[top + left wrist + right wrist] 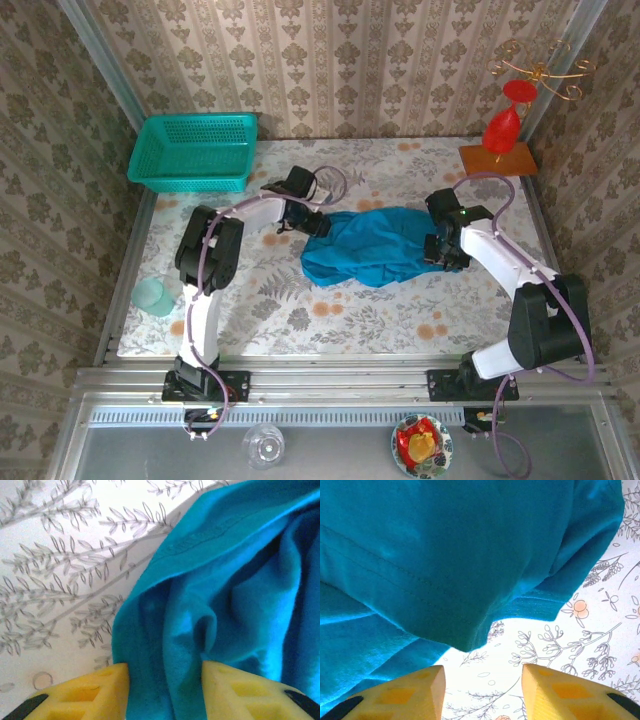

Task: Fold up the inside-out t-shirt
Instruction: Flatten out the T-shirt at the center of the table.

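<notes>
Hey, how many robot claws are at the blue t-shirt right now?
2. The left claw is at the left end of the t-shirt; the right claw is at its right end.

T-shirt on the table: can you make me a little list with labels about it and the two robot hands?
t-shirt: bright blue, crumpled in a heap, not folded yet
where: middle of the flowery table
left gripper: fingers apart, blue cloth between them; pinching or not, cannot tell
right gripper: open, nothing between its fingers, shirt edge just ahead
basket: teal, far left corner, apart from the shirt
</notes>
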